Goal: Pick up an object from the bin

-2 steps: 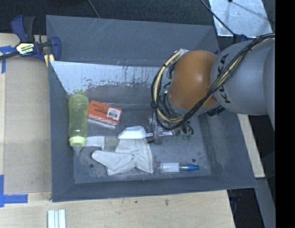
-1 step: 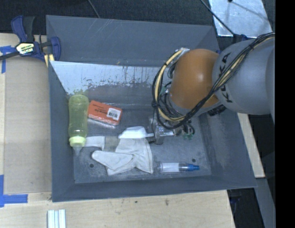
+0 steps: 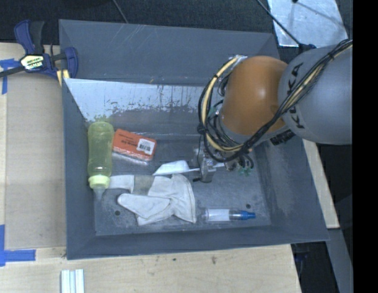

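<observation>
- Hanging low over the middle of the bin (image 3: 177,60), the gripper (image 3: 204,171) sits right at the upper right corner of a crumpled white cloth (image 3: 161,201). The arm's orange cover (image 3: 253,96) bulges above it.
- Is the gripper open or closed? I cannot tell from this angle, and nothing shows as held.
- A small white scrap (image 3: 172,167) lies just beside the gripper, toward the left wall, touching the cloth's upper edge. Those two are nearest, so I judge one of them the likely pick.
- The cloth sprawls loose toward the front edge. It looks soft and rumpled, so a pinch on a raised fold seems the sensible way in.
- A yellow-green bottle (image 3: 100,154) lies on its side along the left wall, cap toward the front edge, with an orange packet (image 3: 134,146) just beside it.
- A clear tube with a blue cap (image 3: 228,215) lies along the front edge toward the right corner, apart from the gripper.
</observation>
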You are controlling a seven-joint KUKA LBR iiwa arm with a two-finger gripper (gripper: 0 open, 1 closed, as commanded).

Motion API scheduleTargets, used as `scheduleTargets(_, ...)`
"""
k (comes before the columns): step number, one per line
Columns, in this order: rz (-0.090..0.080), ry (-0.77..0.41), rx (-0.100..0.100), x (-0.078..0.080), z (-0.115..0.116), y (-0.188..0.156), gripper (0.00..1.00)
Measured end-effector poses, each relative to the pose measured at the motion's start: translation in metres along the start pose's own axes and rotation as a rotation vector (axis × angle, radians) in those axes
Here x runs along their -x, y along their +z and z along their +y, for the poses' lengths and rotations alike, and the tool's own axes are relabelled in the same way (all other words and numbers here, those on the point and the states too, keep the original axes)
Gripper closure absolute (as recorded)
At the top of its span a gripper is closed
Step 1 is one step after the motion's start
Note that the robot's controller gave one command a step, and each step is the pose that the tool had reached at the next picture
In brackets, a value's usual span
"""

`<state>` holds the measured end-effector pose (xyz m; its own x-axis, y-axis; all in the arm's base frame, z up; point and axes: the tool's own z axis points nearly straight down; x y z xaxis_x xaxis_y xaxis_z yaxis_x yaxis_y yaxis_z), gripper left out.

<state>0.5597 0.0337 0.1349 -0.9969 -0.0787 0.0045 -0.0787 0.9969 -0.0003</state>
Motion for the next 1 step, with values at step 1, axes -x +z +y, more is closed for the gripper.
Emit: scheduleTargets(1,-0.005,0.0,0.0,0.0016,-0.0001,-0.0194,1.0)
